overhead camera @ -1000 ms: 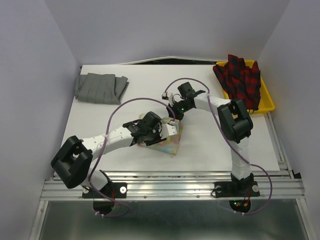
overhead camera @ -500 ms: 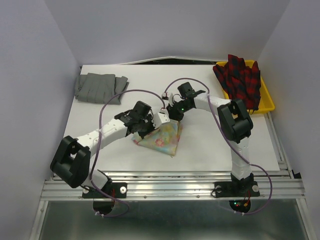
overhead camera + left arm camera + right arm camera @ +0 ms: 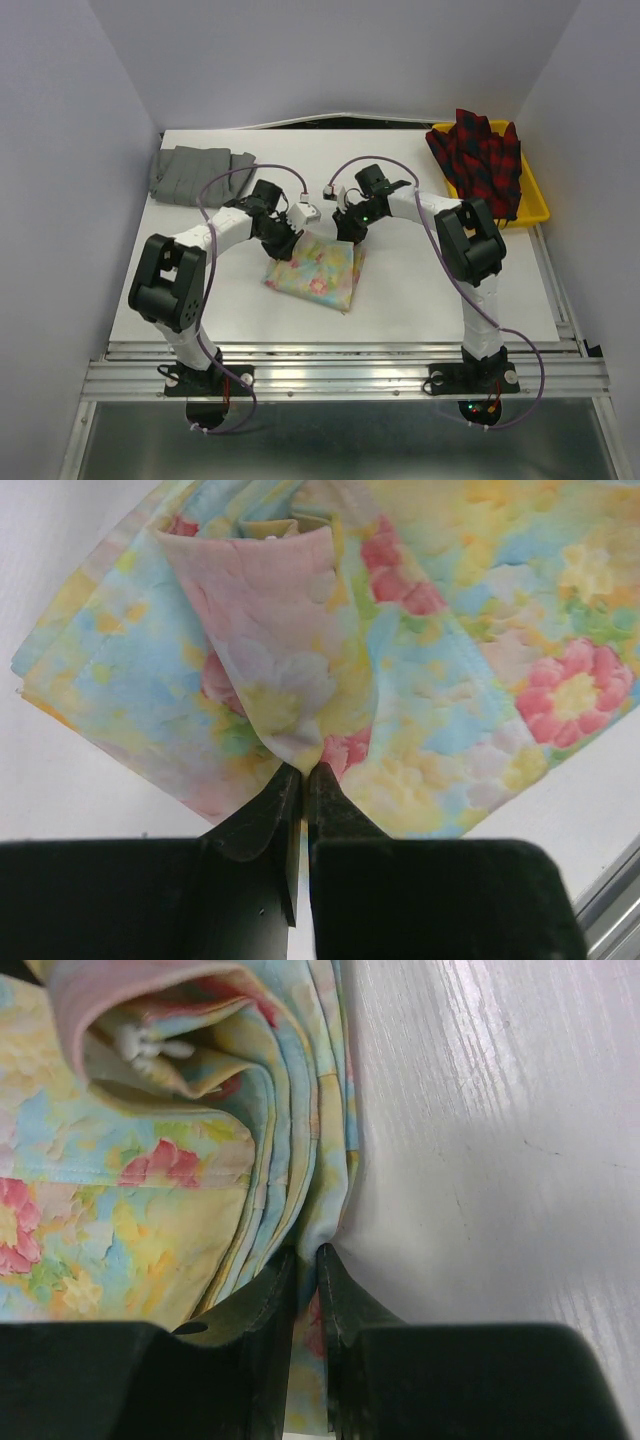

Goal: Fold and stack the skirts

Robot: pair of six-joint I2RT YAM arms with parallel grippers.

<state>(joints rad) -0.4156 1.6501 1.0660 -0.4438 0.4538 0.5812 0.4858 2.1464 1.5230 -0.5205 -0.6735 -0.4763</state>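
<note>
The pastel floral skirt (image 3: 315, 272) lies folded mid-table. My left gripper (image 3: 284, 240) is shut on its far left corner; in the left wrist view a pinched fold of the floral skirt (image 3: 290, 710) rises from the left gripper (image 3: 302, 770). My right gripper (image 3: 347, 232) is shut on the skirt's far right edge; the right wrist view shows the right gripper (image 3: 306, 1253) clamping the layered hem of the floral skirt (image 3: 150, 1190). A folded grey pleated skirt (image 3: 200, 176) rests at the far left. The red plaid skirt (image 3: 482, 160) lies bunched in the tray.
A yellow plastic tray (image 3: 536, 208) stands at the far right corner and holds the plaid skirt. Purple cables loop above both arms. The table's white top (image 3: 430, 290) ends at a metal rail at the near edge.
My left arm has swung from over the floral skirt to its far left corner and shut on the cloth, uncovering the skirt. The right gripper has stayed put.
</note>
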